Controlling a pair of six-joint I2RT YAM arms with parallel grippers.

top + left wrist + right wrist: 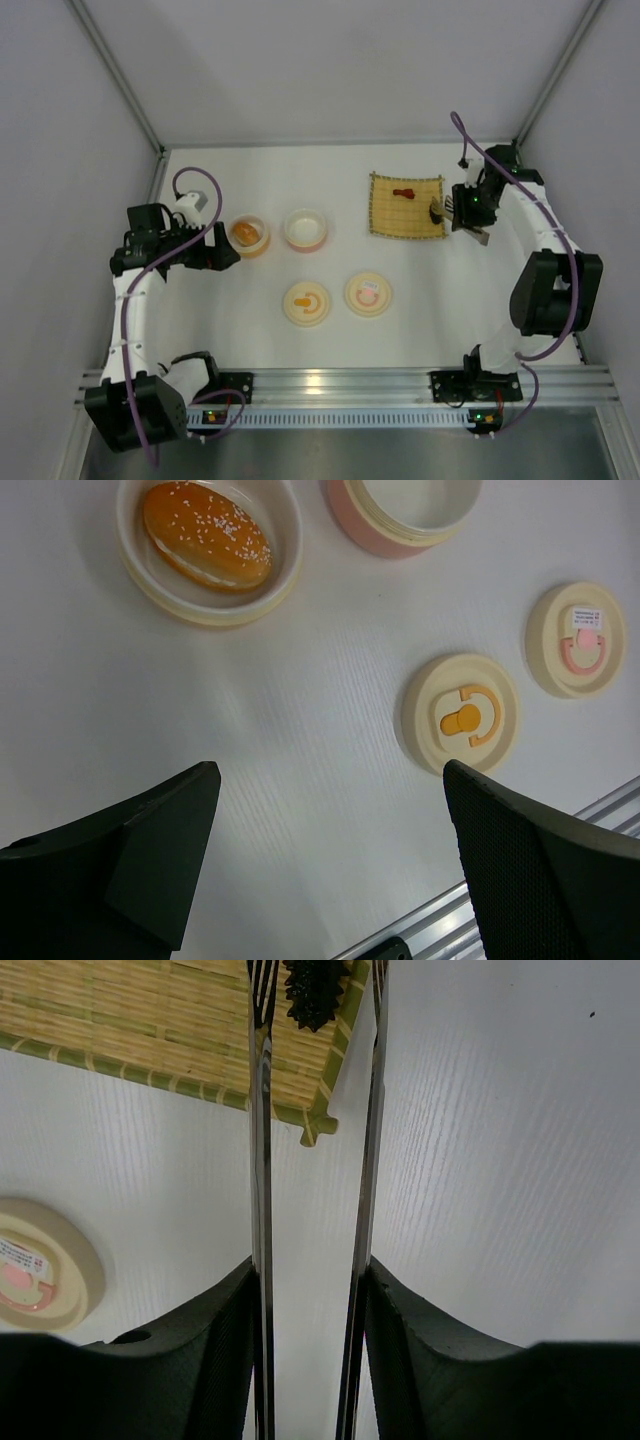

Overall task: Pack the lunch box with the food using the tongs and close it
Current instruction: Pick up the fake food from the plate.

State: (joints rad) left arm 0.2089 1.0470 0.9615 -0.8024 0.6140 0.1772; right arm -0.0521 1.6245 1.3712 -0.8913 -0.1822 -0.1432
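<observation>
My right gripper point(310, 1272) is shut on the tongs point(262, 1160), one silver arm against each finger. The arms stand apart, and their tips straddle the tiny black food piece point(315, 990) at the bamboo mat's point(130, 1030) corner. A tiny red-brown piece point(403, 194) lies further back on the mat point(407, 215). The orange-tan bun point(205, 535) sits in the lunch box's cream bowl point(150, 578). Beside it stands the pink bowl point(385, 535), nothing visible inside. My left gripper point(330, 780) hangs open over bare table, nearer than the bun bowl.
Two flat round lids lie on the table nearer the arms: one with an orange mark point(306, 303), one with a pink mark point(368, 294). White walls close in the table on three sides, and a metal rail point(340, 385) runs along the near edge.
</observation>
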